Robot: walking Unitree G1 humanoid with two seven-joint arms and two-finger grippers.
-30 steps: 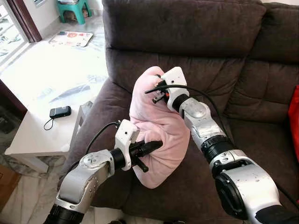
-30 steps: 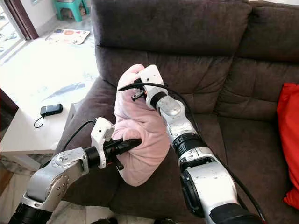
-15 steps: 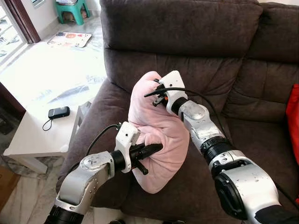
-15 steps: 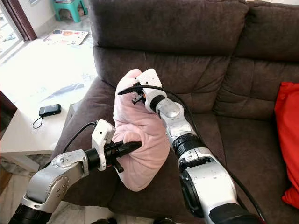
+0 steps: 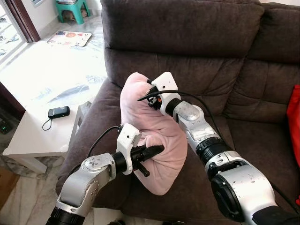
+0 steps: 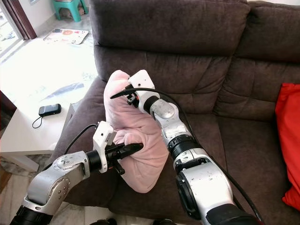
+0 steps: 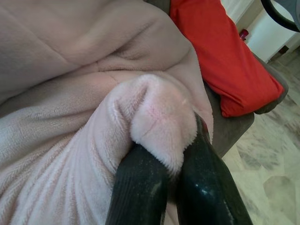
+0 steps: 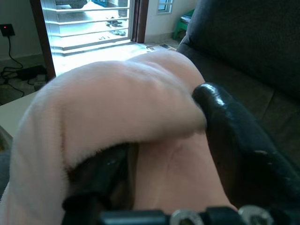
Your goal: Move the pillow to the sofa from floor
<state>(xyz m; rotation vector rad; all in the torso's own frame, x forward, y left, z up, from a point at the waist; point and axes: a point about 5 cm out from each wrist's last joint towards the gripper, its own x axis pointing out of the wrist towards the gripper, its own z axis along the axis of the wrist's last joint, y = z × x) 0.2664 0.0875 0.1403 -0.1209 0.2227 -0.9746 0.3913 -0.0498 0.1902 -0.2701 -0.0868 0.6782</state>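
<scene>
**Operator:** Now, where did the soft pink plush pillow [image 5: 152, 136] sit relative to the dark brown fabric sofa [image 5: 187, 42]?

**Technician:** It hung upright over the left end of the seat cushion, long axis near vertical, its lower end just short of the seat's front edge. It appeared not yet fully settled on the cushion.

**Operator:** State of each gripper?

**Technician:** The left gripper [image 5: 157, 150] was clenched on a fold at the pillow's lower left side; its fingers [image 7: 140, 187] pinched a bulge of plush. The right gripper [image 8: 164, 140] was open at the pillow's upper end, near the backrest.

**Operator:** Deciding relation?

**Technician:** Seat depth lay behind the pillow; a rearward, downward placement seemed required.
</scene>
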